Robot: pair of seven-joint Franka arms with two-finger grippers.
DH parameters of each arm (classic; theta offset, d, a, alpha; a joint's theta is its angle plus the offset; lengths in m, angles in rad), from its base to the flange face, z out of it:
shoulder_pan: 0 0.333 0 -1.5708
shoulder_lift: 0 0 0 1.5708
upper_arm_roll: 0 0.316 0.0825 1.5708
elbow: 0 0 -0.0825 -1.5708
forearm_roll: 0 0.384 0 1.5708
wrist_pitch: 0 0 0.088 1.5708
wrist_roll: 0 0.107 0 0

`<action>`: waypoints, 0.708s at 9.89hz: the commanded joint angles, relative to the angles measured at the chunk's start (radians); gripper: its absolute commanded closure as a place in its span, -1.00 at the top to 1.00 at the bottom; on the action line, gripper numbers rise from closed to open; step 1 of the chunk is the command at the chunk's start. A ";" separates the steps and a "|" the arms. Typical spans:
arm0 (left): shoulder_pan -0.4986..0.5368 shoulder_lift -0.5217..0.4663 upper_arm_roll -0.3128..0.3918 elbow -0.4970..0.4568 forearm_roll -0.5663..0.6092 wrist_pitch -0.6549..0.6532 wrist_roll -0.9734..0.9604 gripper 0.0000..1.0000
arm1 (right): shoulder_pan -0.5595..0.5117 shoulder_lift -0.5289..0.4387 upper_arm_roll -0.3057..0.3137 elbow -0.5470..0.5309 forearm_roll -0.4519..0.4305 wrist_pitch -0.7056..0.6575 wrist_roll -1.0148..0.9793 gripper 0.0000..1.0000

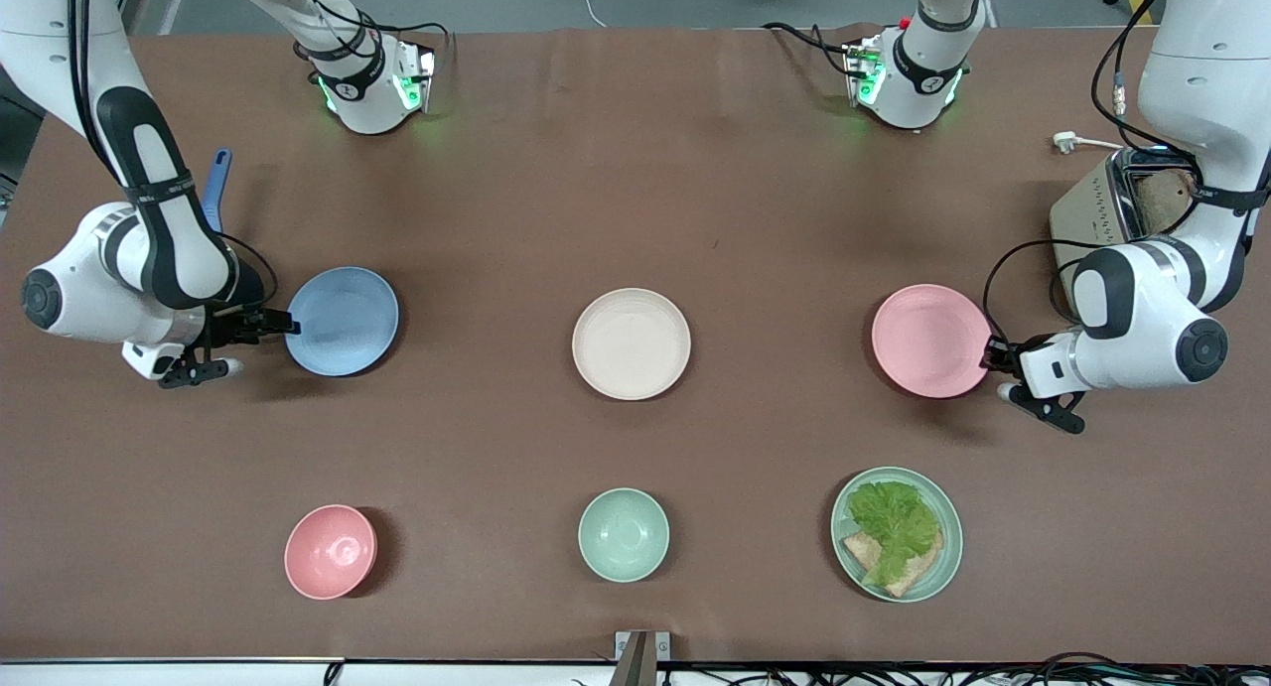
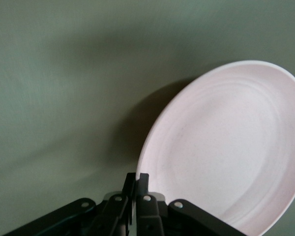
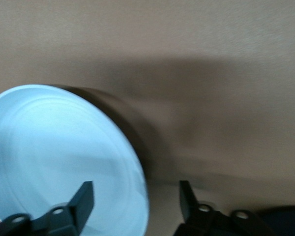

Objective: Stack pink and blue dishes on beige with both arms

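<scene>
The beige plate [image 1: 632, 343] lies at the table's middle. Toward the right arm's end sits the light blue plate [image 1: 348, 319]. My right gripper [image 1: 283, 324] is at its outer rim, open. In the right wrist view the gripper [image 3: 135, 197] straddles the blue plate's [image 3: 54, 147] rim, one finger over the dish, the other outside it. Toward the left arm's end is the pale pink plate [image 1: 928, 339]. My left gripper [image 1: 991, 353] is shut on its outer rim. In the left wrist view that gripper [image 2: 136, 180] pinches the pink plate's [image 2: 226, 147] edge, and a dark shadow lies under the plate.
Nearer the front camera stand a small pink bowl [image 1: 331, 551], a mint-green bowl [image 1: 624, 534] and a mint-green plate [image 1: 943, 557] holding lettuce and toast. A toaster [image 1: 1112, 205] stands close to the left arm. A blue handle [image 1: 216, 185] lies by the right arm.
</scene>
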 commanded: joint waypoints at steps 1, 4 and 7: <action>-0.011 -0.098 -0.111 0.006 -0.051 -0.062 -0.208 -0.99 | -0.013 -0.008 0.001 -0.031 0.095 0.014 -0.113 -0.01; -0.105 -0.088 -0.306 0.093 0.013 -0.084 -0.686 -0.99 | -0.025 -0.006 0.001 -0.028 0.114 -0.003 -0.129 -0.99; -0.338 0.016 -0.306 0.175 0.183 -0.046 -1.071 -1.00 | -0.023 -0.011 0.000 0.012 0.118 -0.021 -0.114 -0.99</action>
